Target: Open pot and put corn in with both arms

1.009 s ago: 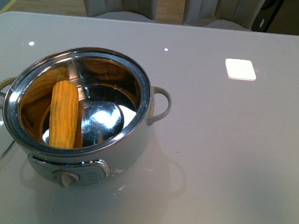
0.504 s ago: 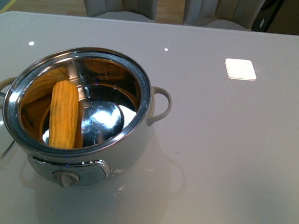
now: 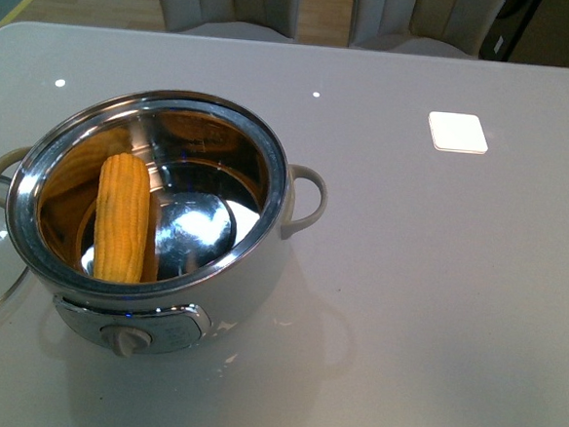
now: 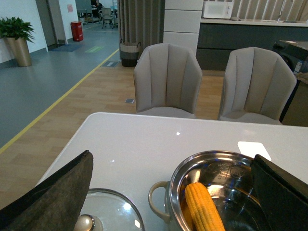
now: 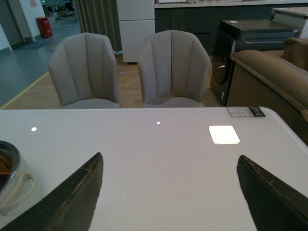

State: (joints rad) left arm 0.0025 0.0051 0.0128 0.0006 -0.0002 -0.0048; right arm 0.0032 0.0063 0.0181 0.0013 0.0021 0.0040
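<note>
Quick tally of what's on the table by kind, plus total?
Pot: 1
Glass lid: 1
Corn cob: 1, inside the pot
Total: 3

Only the fingers of each hand show, in the wrist views. The left hand [image 4: 168,192] has two broad black fingers [image 4: 57,192] with a matte, slightly rough face. The right hand [image 5: 168,192] has two dark, tapering fingers [image 5: 72,202] with worn, paler edges.
</note>
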